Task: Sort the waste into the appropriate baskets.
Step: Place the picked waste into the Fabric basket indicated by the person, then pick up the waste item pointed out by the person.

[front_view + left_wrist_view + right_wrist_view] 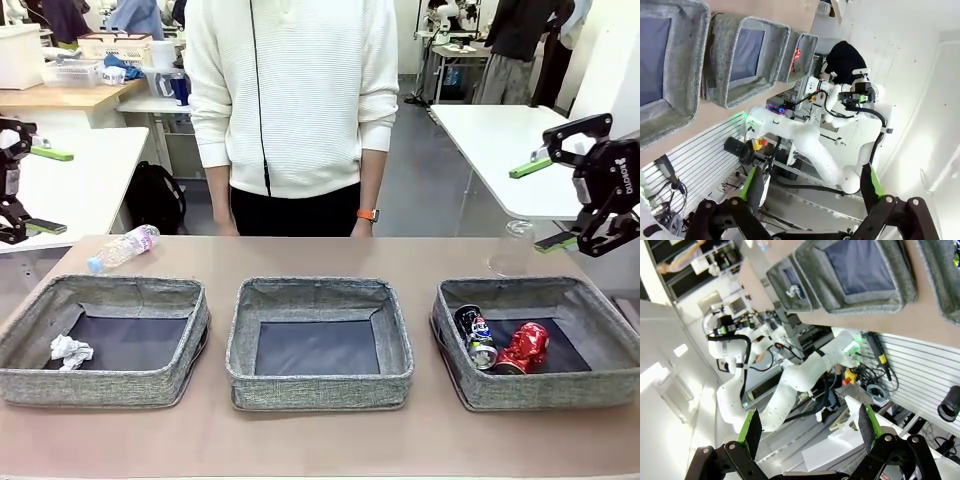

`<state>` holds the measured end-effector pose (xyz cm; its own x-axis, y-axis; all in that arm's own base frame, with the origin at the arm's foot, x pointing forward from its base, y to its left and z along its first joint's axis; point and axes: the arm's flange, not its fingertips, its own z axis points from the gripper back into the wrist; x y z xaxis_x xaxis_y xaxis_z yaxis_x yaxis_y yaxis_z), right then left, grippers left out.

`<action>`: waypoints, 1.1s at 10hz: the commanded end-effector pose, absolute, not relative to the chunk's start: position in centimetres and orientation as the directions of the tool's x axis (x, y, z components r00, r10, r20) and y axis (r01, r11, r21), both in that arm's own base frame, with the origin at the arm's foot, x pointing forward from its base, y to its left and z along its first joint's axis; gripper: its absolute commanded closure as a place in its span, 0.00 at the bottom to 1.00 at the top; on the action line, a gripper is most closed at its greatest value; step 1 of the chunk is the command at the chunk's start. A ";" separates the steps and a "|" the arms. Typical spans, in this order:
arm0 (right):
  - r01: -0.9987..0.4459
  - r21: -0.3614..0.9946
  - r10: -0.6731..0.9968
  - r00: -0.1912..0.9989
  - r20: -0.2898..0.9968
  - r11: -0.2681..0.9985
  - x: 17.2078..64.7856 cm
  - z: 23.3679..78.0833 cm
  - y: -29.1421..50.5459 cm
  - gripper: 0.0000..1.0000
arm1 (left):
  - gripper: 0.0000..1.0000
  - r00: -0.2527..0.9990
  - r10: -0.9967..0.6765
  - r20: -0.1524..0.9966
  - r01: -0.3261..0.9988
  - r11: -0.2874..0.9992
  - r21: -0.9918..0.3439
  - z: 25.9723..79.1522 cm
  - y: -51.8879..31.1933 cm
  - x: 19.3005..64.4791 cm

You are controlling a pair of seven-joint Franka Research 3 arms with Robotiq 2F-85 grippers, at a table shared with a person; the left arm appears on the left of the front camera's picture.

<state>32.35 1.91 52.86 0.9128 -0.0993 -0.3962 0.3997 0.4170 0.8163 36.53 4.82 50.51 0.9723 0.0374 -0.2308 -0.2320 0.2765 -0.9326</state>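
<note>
**Front view.** Three grey woven baskets stand in a row across the lower frame.

- **Baskets:** The left basket [100,388] holds the crumpled white paper ball [70,351]. The middle basket [320,388] shows a bare dark bottom. The right basket [545,392] holds the dark printed can [477,336] and the crushed red can [525,347], side by side.
- **Unsorted items:** The pink-labelled bottle [124,247] lies on the table at upper left, just beyond the left basket's far rim. Its long axis runs diagonally from the blue cap at lower left up to the right. The clear bottle [508,248] sits just beyond the right basket's far rim, and its outline is too faint to tell its axis.
- **Grippers:** The left gripper [48,190], at the left edge of the frame, has its jaws spread wide and holds nothing. The pink-labelled bottle lies near it, to its lower right. The right gripper [543,205], at the right edge, is also spread and unladen, with the clear bottle just to its lower left.

**Judgement:** each arm is the nearer one to the bottle on its own side. The left jaws would best close across the diagonal axis.
</note>
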 end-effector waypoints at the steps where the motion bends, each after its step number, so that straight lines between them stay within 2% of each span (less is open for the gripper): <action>1: 0.417 0.815 -0.102 0.905 -0.413 0.402 32.4 53.3 2.1 0.00 | 0.00 0.985 0.016 -0.170 -0.167 0.301 -0.939 51.5 3.7 37.3; 11: 0.417 0.815 -0.102 0.905 -0.413 0.402 32.4 53.3 2.1 0.00 | 0.00 0.985 0.016 -0.170 -0.167 0.301 -0.939 51.5 3.7 37.3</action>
